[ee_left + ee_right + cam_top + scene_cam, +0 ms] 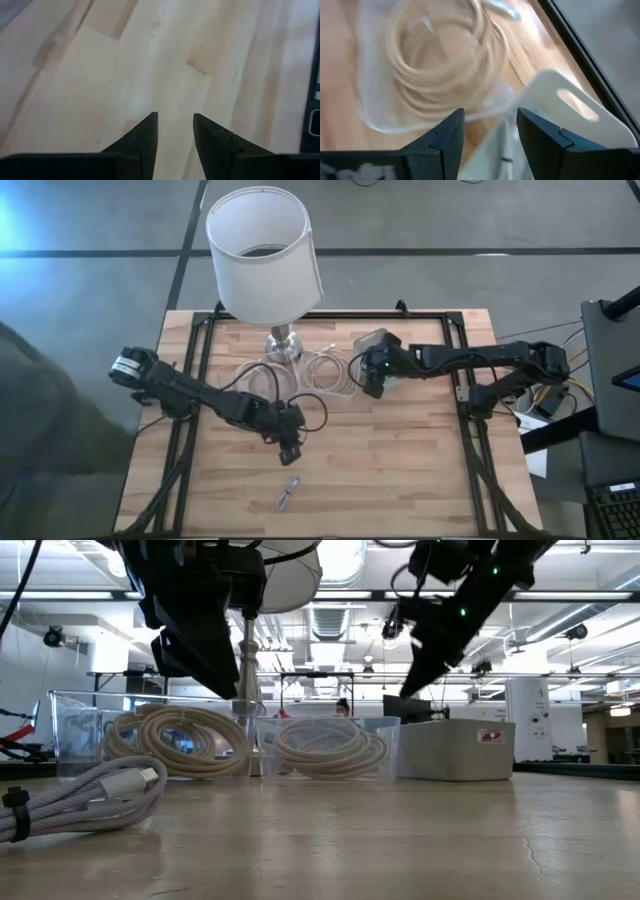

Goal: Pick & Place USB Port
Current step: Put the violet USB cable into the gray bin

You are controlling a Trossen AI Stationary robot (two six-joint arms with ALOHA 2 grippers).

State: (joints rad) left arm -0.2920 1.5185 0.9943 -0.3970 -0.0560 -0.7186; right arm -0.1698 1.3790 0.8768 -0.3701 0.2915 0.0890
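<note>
High view: a wooden desk [400, 470] carries a table lamp [264, 255] at its far edge, its white shade covering much of the base. Just beside the lamp base lie two coils of cream cable, one [262, 380] on the left arm's side, the other [330, 370] on the right arm's. A white bin [372, 340] sits past the second coil, partly under the right arm. The bundled USB cable [289, 494] lies alone near the desk's near edge, well apart from everything else, with bare wood all round it. A black frame rail [205, 345] runs along each side of the desk.

The left pincer [290, 450] hangs over open wood between the coils and the USB cable, touching neither. The left wrist view shows its fingers [145, 132] apart with only bare desk between them. The right pincer [372, 385] hovers at the edge of the white bin, next to the second coil; the right wrist view shows its fingers [445, 132] apart and empty, over the bin's handled wall [570, 100] and a clear tray [380, 120] holding the coil.

The low view shows that both coils sit in clear trays [150, 740], with the USB cable [90, 795] nearest the camera.
</note>
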